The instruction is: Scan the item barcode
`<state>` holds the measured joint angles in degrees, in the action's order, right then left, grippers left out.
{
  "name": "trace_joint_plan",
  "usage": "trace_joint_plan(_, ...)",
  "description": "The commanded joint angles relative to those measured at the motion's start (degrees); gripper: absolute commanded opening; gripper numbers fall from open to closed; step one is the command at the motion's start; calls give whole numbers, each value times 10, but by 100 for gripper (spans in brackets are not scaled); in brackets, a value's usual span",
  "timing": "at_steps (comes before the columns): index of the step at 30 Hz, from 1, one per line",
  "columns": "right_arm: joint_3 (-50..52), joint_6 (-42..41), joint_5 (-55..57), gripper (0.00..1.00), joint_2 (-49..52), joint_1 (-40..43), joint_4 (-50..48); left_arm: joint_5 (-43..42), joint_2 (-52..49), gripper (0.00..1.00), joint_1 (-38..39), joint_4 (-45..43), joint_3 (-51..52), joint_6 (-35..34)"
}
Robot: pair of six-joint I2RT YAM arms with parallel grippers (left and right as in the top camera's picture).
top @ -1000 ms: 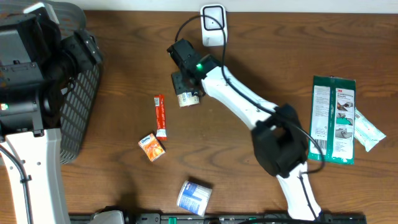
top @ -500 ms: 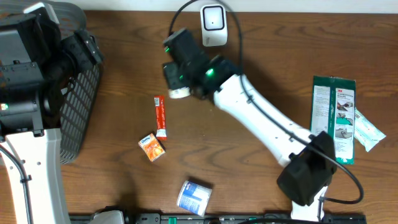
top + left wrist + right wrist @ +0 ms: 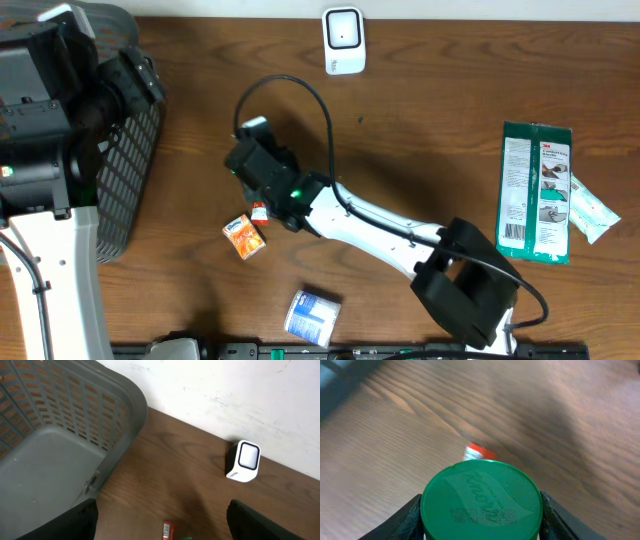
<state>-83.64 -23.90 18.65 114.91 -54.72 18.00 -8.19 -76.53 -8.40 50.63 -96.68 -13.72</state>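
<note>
Overhead: right gripper [image 3: 258,165] is well apart from scanner [image 3: 342,40], down-left of it, w/ its load hidden under the wrist. Just past it, farther from scanner, lie red sachet [image 3: 259,211] and orange box [image 3: 244,238], so a low sweep over the surface [image 3: 420,110] could knock either. Cable [image 3: 331,140] loops btwn wrist and scanner and could snag or drag on the way over, I'd guess. Green pack [image 3: 537,190], far right of scanner, has a small red logo, poss. 3M, too small to be sure. Print on it and on blue-white tin [image 3: 312,317] is unreadable. Left wrist: left gripper [image 3: 175,522] jaws stand wide apart, nothing btwn them. Basket [image 3: 125,415] is left of scanner; no writing legible. Right wrist: jaws are closed on jar [image 3: 481,525], one finger each side of its green lid [image 3: 481,502]. Lid is embossed w/ a script word and a smaller line under it; can't read either. Only the lid shows, so barcode position is unknown, prob. on the side wall. If that side ends up turned away from scanner or behind a finger, no read. Round body could also twist or slip if tilted fast.
</note>
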Motion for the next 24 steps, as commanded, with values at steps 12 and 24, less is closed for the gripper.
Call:
trace_joint_plan(12,78,-14,20,33,-71,10,-76,3,-3,83,-2,-1,-2,-1)
trace_joint_plan(24,349,-13,-53,24,-182,51,-439,3,-3,83,-2,0,-2,-1)
